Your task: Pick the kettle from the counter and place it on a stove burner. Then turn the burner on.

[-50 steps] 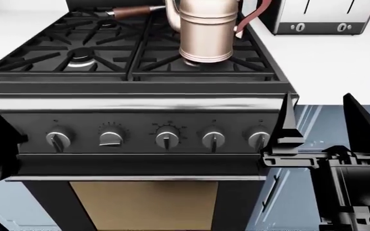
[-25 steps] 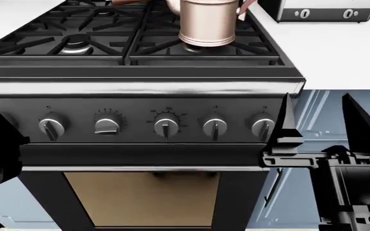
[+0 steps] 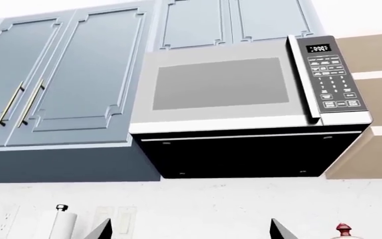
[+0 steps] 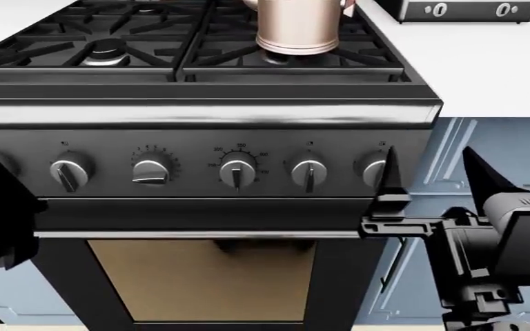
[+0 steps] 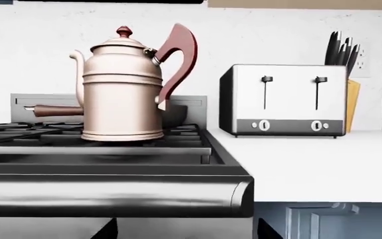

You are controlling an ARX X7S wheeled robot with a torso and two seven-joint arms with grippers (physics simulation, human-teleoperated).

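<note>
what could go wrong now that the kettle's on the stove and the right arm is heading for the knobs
1. Six similar silver knobs share the panel; the open right gripper sits at the rightmost silver knob, which may not feed the front-right stove burner under the rose-copper ribbed kettle.
2. One finger overlaps that knob, so the fingers may not straddle it and could slip.

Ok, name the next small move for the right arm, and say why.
Probably bring the right gripper in over the rightmost knob so its open fingers straddle it. The kettle already stands on the front right burner's grate, so lighting that burner remains, though I can't confirm that knob serves it.
</note>
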